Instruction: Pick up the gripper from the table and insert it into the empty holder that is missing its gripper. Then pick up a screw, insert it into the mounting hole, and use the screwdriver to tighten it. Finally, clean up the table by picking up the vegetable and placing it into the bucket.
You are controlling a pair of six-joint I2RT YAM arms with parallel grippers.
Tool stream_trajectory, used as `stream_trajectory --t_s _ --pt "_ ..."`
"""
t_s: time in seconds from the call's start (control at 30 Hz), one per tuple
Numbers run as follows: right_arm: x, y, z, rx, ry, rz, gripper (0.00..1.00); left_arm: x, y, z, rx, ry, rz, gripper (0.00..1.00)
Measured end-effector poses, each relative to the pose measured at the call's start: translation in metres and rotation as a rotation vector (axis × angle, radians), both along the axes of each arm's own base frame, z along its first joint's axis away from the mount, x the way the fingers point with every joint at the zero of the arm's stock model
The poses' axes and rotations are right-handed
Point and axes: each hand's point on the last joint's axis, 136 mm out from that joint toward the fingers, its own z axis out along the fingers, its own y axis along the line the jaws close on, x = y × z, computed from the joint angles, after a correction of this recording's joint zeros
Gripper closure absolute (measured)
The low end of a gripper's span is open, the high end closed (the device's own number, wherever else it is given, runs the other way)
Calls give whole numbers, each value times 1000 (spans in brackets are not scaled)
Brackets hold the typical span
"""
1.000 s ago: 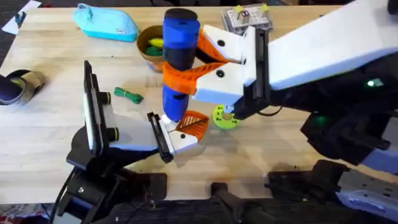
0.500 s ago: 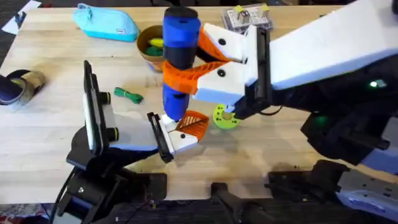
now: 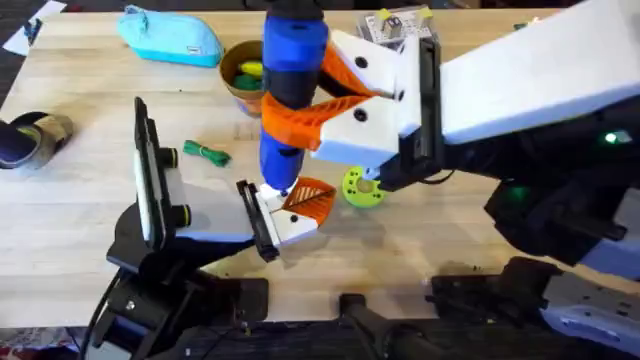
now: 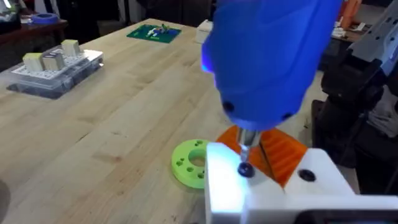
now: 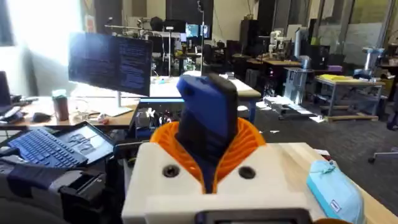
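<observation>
My right gripper (image 3: 292, 112), a white claw with orange fingers (image 5: 249, 142), is shut on the blue screwdriver (image 3: 290, 70), which stands upright. The screwdriver's tip (image 4: 246, 140) rests on a dark screw (image 4: 245, 169) in the white holder (image 3: 288, 226) at my left arm's end. The orange ribbed gripper (image 3: 313, 200) sits in that holder. My left gripper (image 3: 200, 200) is open, its tall flat jaw standing far from the holder. A green vegetable (image 3: 206, 152) lies on the table behind the left arm. The tan bucket (image 3: 243, 72) stands at the back with yellow and green items in it.
A green disc (image 3: 361, 187) lies just right of the holder. A teal pouch (image 3: 171, 36) sits at the back left, and a clear parts box (image 3: 398, 29) at the back right. A dark object (image 3: 28, 137) lies at the table's left edge.
The right gripper and the screwdriver have shifted slightly toward the camera and to the right. The tip stays on the holder, and the left arm has not moved.
</observation>
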Motion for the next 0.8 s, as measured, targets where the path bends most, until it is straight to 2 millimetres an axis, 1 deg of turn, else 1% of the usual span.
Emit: stream_trajectory --t_s 0.7,0.8 --pt "0 1 -4 -18 15 2 954 0 0 0 0 0 0 984" --pt "1 1 -7 -30 25 2 953 0 0 0 0 0 0 984"
